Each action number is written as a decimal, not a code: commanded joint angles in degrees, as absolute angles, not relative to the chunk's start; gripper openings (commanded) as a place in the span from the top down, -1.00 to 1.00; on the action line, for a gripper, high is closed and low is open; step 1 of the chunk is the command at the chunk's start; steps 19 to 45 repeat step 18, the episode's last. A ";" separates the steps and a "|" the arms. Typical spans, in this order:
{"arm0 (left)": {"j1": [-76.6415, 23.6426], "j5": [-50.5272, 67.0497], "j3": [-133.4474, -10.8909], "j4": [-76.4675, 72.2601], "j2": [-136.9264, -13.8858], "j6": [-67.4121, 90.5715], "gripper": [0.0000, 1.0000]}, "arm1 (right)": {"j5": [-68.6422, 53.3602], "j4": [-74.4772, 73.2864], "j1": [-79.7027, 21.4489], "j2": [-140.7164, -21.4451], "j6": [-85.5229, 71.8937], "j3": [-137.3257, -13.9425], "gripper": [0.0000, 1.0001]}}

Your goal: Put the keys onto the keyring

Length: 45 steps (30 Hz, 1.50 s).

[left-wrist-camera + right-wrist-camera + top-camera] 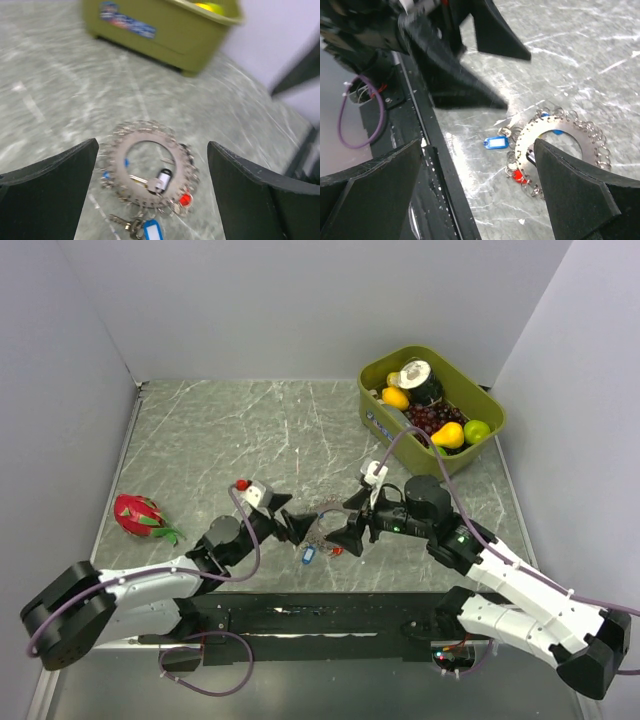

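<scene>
- Closest to the left wrist lens, the left gripper (152,149) has its jaws wide apart with nothing between them, framing the keyring (119,167) below.
- Same on the right gripper (477,145): jaws wide apart, holding nothing, aimed down at the ring from the opposite side.
- From above I see the two grippers nose to nose over the keyring, which lies flat on the counter (220,440) between them. I read this as a setup for one arm to steady the ring while the other feeds a key.
- A blue key (151,231) lies just beside the ring's rim, a red key (185,200) sits at the rim, and a dark-headed key (162,179) lies across the hole. Whether any is threaded on, I cannot tell.
- A flat ring offers little edge, so I judge the next grasp needs a low, careful approach.
- The green bin (372,410) of fruit sits in the far right corner, well apart from the work.
</scene>
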State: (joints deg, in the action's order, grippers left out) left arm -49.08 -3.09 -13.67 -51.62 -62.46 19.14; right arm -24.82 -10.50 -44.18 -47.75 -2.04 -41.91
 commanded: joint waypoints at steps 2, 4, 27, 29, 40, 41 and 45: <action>-49.13 -22.75 -20.99 -29.83 -58.98 26.27 -0.93 | -19.61 -6.77 -41.24 -49.74 -7.37 -41.67 -1.00; -49.13 -29.13 -22.32 -25.86 -58.45 28.11 -0.93 | -19.60 -5.89 -38.69 -50.71 -11.31 -40.70 -1.00; -49.13 -45.96 -29.35 -8.44 -52.03 32.79 -0.93 | -1.96 -7.12 -21.62 -41.23 -17.15 -32.79 -1.00; -49.13 -45.96 -29.35 -8.44 -52.03 32.79 -0.93 | -1.96 -7.12 -21.62 -41.23 -17.15 -32.79 -1.00; -49.13 -45.96 -29.35 -8.44 -52.03 32.79 -0.93 | -1.96 -7.12 -21.62 -41.23 -17.15 -32.79 -1.00; -49.13 -45.96 -29.35 -8.44 -52.03 32.79 -0.93 | -1.96 -7.12 -21.62 -41.23 -17.15 -32.79 -1.00; -49.13 -45.96 -29.35 -8.44 -52.03 32.79 -0.93 | -1.96 -7.12 -21.62 -41.23 -17.15 -32.79 -1.00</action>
